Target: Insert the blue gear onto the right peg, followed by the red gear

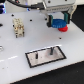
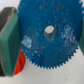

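The blue gear (image 1: 58, 23) is a wide toothed disc at the back of the white table, towards the exterior view's right. My gripper (image 1: 57, 21) is shut on it. In the wrist view the blue gear (image 2: 47, 35) fills most of the picture, with its centre hole showing, and green finger pads (image 2: 7, 41) press its rim. The red gear (image 1: 64, 28) lies on the table just beside and partly under the blue one; a sliver of the red gear (image 2: 19, 64) peeks out below the blue teeth. The pale, dark-edged base plate (image 1: 44, 58) carries the right peg (image 1: 50, 50), upright and bare.
A second, shorter peg (image 1: 36, 56) stands on the plate's left half. A tan and white block fixture (image 1: 18, 27) sits at the exterior view's left. Dark clutter lines the back edge.
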You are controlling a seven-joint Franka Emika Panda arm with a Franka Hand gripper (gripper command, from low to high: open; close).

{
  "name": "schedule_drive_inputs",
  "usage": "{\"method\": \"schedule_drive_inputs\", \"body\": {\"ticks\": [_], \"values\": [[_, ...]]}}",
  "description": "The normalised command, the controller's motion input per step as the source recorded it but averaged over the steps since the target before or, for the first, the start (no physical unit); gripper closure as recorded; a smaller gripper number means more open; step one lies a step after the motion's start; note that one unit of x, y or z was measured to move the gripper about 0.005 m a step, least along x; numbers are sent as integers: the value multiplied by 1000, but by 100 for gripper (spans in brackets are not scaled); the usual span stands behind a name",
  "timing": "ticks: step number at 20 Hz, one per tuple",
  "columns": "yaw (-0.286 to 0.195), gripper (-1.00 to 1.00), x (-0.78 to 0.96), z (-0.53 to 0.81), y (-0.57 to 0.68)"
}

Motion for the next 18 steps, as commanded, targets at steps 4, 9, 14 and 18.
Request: {"method": "schedule_drive_inputs", "body": {"ticks": [4, 9, 14, 18], "values": [[0, 100, 783, 129, -239], [0, 100, 699, 73, -248], [0, 100, 615, 8, -228], [0, 100, 393, 4, -198]]}}
